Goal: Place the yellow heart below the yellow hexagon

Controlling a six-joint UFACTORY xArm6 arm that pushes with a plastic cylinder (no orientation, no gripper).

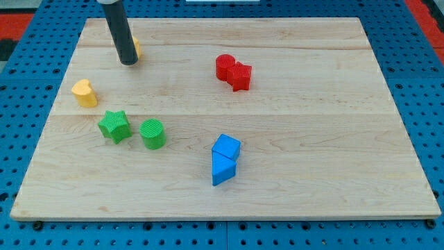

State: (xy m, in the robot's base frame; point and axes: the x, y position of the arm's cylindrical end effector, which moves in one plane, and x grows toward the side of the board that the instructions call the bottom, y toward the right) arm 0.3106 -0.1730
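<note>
The yellow heart (84, 92) lies near the wooden board's left edge. The yellow hexagon (137, 48) is near the view's top left, mostly hidden behind my rod; only a sliver shows at the rod's right side. My tip (129, 62) rests on the board right at the hexagon's near side, seemingly touching it. The heart sits below and to the left of the tip, well apart from it.
A green star (114, 126) and a green cylinder (152, 133) sit below the heart. Two red blocks (233, 71) touch each other at the top middle. Two blue blocks (225, 159) touch at the bottom middle. The wooden board (312, 139) lies on a blue pegboard.
</note>
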